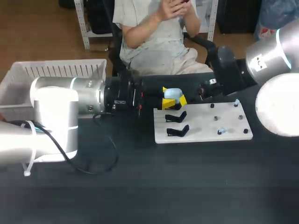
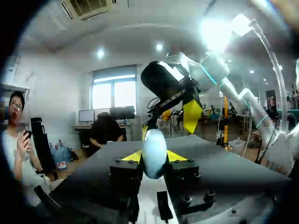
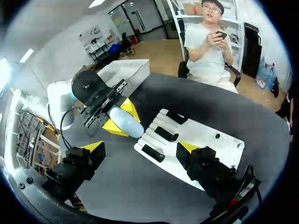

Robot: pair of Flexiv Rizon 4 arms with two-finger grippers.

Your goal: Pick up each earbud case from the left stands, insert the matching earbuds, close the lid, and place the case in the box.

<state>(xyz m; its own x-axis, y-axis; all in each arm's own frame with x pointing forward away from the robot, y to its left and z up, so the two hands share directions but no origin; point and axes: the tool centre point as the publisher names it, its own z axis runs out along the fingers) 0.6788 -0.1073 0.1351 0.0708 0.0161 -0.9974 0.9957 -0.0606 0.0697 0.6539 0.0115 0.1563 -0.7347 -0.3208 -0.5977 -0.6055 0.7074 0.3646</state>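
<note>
The left jaws pinch the pale-blue rounded plastic earbud case (image 1: 173, 93) over the white board's (image 1: 205, 131) 10 o'clock corner; the right jaws gape wide. Its slick shell may twist under insertion pressure.

Left hand (image 1: 172, 99) blocks board (image 1: 205, 134) rear; front stands (image 1: 176, 116) clear

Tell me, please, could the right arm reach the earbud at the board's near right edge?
Probably yes. The right gripper is open and empty, the earbud lies uncovered on the board, and the left gripper, holding the case, is off at the far left corner.
</note>
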